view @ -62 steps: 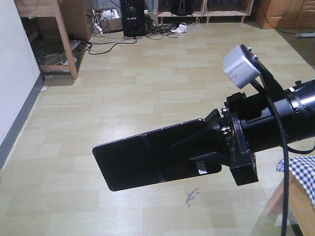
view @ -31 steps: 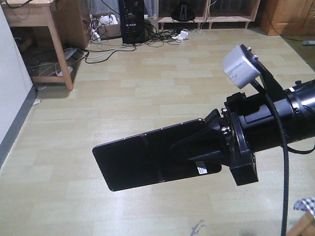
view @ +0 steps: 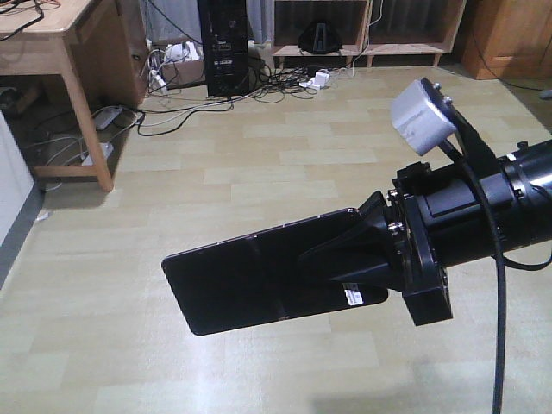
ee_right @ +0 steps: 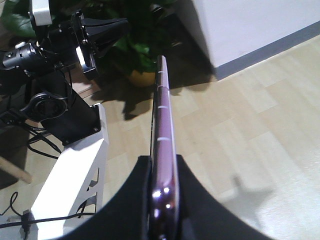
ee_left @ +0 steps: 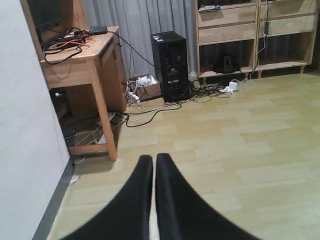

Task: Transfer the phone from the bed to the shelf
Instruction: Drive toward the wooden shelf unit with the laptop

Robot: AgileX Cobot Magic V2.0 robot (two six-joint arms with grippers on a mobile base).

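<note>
We see the right gripper (view: 332,263) closed on the phone (view: 250,280), its black fingers (ee_right: 135,200) pressing the two flat faces at one short end. The rest of the glossy slab juts out beyond the fingertips, held steeply on its long edge. A seam crosses its middle, and a small white sticker (view: 354,296) sits close to the fingers. From the right wrist view we look along the phone's pinkish-silver edge, which runs straight out from between the fingers. A grey camera housing (view: 421,116) rides above the wrist.

The phone hangs in the air over the pale plank floor (view: 259,172), touching nothing but the gripper. The shelf (view: 405,47) stands at the floor's far edge, well apart from the phone, and its open compartments face us. A black computer tower (view: 222,43) stands just beside the shelf. A wooden desk (view: 52,39) stands at the floor's far left corner, and tangled cables (view: 198,95) trail between the two.

The left gripper (ee_left: 154,172) holds nothing. Its fingers stand pressed almost together, with only a thin slit of floor showing between them. It points toward the desk and tower.

In the right wrist view a leafy plant (ee_right: 145,45) stands by a white wall (ee_right: 250,25).
</note>
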